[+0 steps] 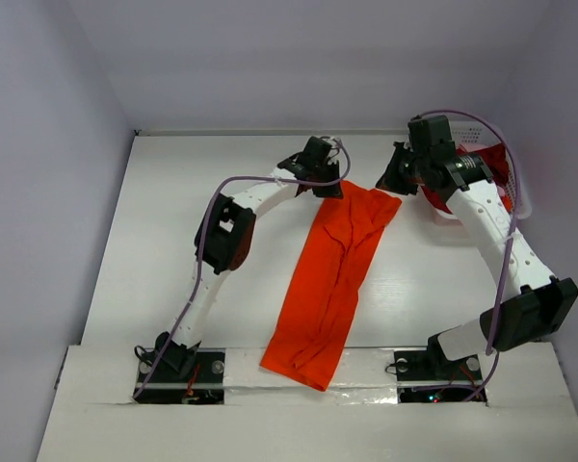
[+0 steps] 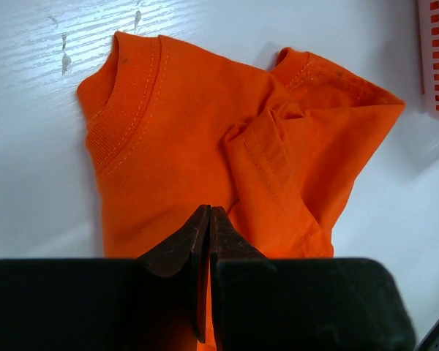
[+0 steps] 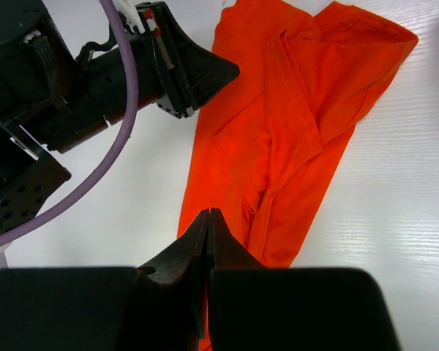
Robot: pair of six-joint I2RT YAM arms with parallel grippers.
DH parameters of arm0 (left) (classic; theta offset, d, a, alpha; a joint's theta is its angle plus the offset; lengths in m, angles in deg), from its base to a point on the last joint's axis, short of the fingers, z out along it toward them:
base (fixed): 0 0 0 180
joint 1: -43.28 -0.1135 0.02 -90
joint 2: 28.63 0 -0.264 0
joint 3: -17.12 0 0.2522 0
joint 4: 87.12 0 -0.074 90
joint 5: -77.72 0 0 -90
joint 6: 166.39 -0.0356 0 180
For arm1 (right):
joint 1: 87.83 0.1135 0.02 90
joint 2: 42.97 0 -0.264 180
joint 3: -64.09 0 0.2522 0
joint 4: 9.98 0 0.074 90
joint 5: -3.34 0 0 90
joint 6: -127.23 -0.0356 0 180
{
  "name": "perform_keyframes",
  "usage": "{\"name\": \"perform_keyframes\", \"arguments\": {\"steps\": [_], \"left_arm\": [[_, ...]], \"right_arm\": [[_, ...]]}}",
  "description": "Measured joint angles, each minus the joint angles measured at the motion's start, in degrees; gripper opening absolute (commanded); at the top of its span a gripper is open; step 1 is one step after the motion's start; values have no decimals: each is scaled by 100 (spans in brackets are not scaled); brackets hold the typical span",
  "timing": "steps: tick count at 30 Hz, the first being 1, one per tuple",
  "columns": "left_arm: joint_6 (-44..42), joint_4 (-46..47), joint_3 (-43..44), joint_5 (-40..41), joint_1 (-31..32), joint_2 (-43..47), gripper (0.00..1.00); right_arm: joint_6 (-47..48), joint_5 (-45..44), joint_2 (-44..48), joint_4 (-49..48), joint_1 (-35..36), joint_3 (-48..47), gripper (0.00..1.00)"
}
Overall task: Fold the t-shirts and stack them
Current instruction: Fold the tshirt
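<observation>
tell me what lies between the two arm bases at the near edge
The lower end of the orange t-shirt lies between the left arm base and the right arm base, as the top view shows.

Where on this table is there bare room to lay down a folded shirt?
Bare table lies left of the left arm, and between the orange shirt and the right arm. It is crowded around the shirt's far end, where the left tool and right tool are, and near the basket.
</observation>
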Motion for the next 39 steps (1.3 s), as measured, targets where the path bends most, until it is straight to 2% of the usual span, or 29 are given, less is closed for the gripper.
{"name": "perform_keyframes", "arguments": {"steps": [18,24,32,39], "left_arm": [[70,271,-164,-933,-7,-415,0],[278,173,184,-973,-13,-658,0],[925,306,284,-1285,-254,-837,0],[1226,400,234,-1180,-647,-837,0]], "right_arm": [[-2,2,44,0,0,4,0],[-2,4,46,0,0,7,0],[-2,2,50,0,0,17,0],[-4,22,83,4,0,83,0]]}}
